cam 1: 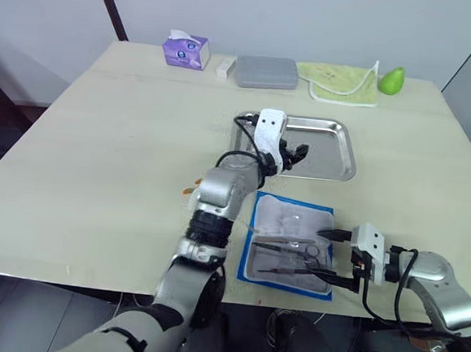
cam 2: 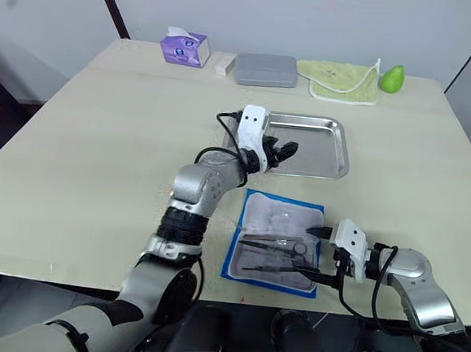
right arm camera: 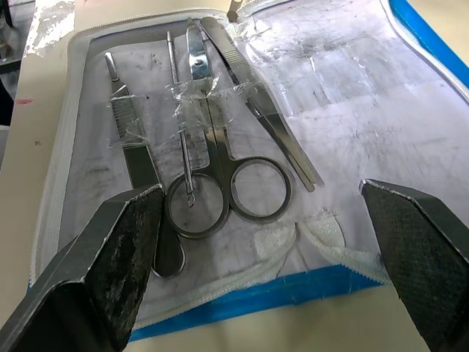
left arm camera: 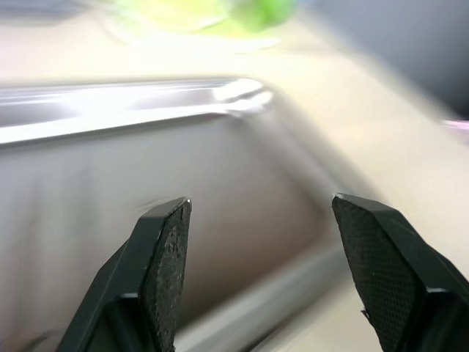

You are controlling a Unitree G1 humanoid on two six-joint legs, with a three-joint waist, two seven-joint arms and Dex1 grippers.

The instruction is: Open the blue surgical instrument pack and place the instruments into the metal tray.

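1. We count 4 instruments (right arm camera: 212,132) taped inside 1 opened blue surgical instrument pack (cam 1: 289,241), near the desk (cam 1: 98,157) front
2. 1 metal tray (cam 1: 339,151) beyond
3. Left tool (cam 1: 296,155) spread over tray; right tool (cam 1: 337,253) spread at pack

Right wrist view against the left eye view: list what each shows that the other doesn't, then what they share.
Right wrist view alone: the instruments one by one, scissors, forceps and thin probes, held down by clear tape strips, and the pack's torn white edge.

Left eye view alone: the metal tray with the open left gripper over it, plus a tissue box, grey case, green cloth and green pear-shaped thing along the table's far edge.

Shared: the opened blue pack, with the right gripper open at its edge.
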